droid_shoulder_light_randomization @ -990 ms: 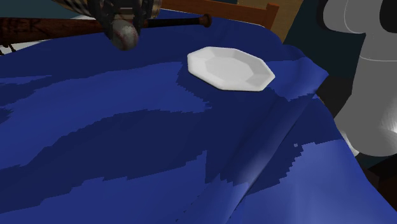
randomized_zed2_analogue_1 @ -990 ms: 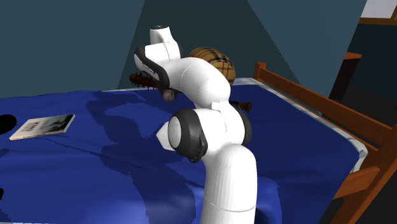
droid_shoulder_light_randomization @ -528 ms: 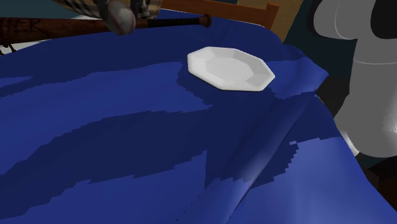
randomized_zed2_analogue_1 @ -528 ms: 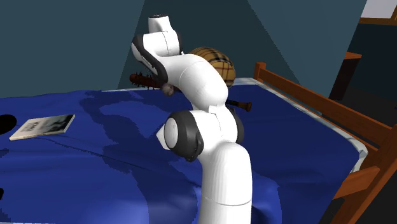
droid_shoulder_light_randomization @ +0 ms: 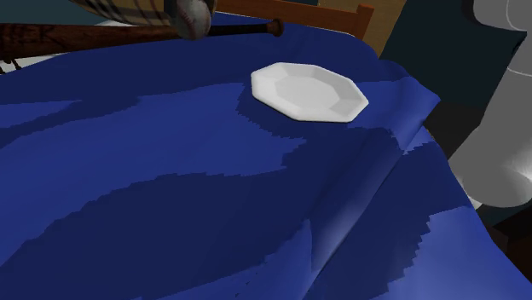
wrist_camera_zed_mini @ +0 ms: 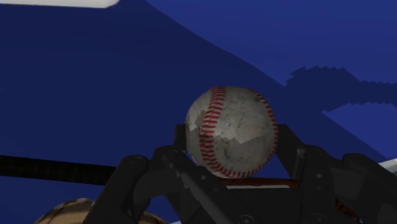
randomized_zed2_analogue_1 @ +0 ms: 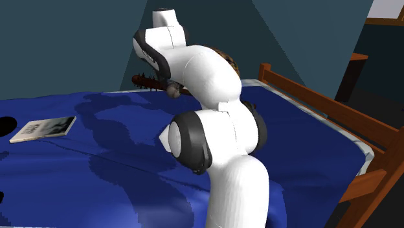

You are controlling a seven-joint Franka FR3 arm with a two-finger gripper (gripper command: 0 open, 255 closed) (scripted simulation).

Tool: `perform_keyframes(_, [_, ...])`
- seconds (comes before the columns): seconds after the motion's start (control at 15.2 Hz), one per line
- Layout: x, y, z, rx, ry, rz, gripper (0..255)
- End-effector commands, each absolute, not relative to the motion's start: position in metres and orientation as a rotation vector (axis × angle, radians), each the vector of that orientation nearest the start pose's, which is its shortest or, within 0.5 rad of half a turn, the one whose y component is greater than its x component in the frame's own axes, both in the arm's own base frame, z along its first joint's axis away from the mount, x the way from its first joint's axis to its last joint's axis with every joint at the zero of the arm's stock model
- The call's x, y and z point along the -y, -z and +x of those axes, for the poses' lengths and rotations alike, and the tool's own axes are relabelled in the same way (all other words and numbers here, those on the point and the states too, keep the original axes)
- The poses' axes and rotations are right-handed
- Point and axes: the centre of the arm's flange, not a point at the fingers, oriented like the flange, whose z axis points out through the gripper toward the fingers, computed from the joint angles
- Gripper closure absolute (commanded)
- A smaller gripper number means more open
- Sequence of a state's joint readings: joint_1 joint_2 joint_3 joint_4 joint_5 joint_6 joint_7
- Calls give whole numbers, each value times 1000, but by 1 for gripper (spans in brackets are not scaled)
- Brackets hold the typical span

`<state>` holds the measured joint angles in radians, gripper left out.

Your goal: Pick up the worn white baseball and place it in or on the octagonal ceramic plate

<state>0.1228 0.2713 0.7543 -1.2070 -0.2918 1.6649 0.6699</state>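
Note:
The worn white baseball [wrist_camera_zed_mini: 232,130], scuffed grey with red stitching, sits clasped between the black fingers of my gripper [wrist_camera_zed_mini: 233,147], which is shut on it. In the shoulder view the baseball [droid_shoulder_light_randomization: 192,15] hangs at the top edge, above the blue bedspread and to the left of the white octagonal plate [droid_shoulder_light_randomization: 309,92]. The second exterior view shows the baseball [randomized_zed2_analogue_1: 173,90] under the hand, above the bed. A sliver of the plate [wrist_camera_zed_mini: 57,2] appears beyond the ball in the wrist view.
A dark wooden bat [droid_shoulder_light_randomization: 85,34] lies along the far side of the blue bedspread [droid_shoulder_light_randomization: 213,187], by a plaid cushion [randomized_zed2_analogue_1: 228,59]. A wooden bed frame [randomized_zed2_analogue_1: 324,103] borders the bed. A book [randomized_zed2_analogue_1: 44,128] lies at the second exterior view's left.
The gripper has carried the baseball upward and toward the shoulder view's right, closer to the plate. The arm's upper links have swung along with it.

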Motion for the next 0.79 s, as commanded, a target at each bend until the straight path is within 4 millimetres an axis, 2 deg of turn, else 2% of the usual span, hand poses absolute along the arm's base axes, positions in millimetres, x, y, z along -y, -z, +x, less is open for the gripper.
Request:
perform_keyframes(0.0, [-389,-680,459,229,389,-3012,255])
perform_keyframes(0.73, [-283,-684,359,229,389,-3012,255])
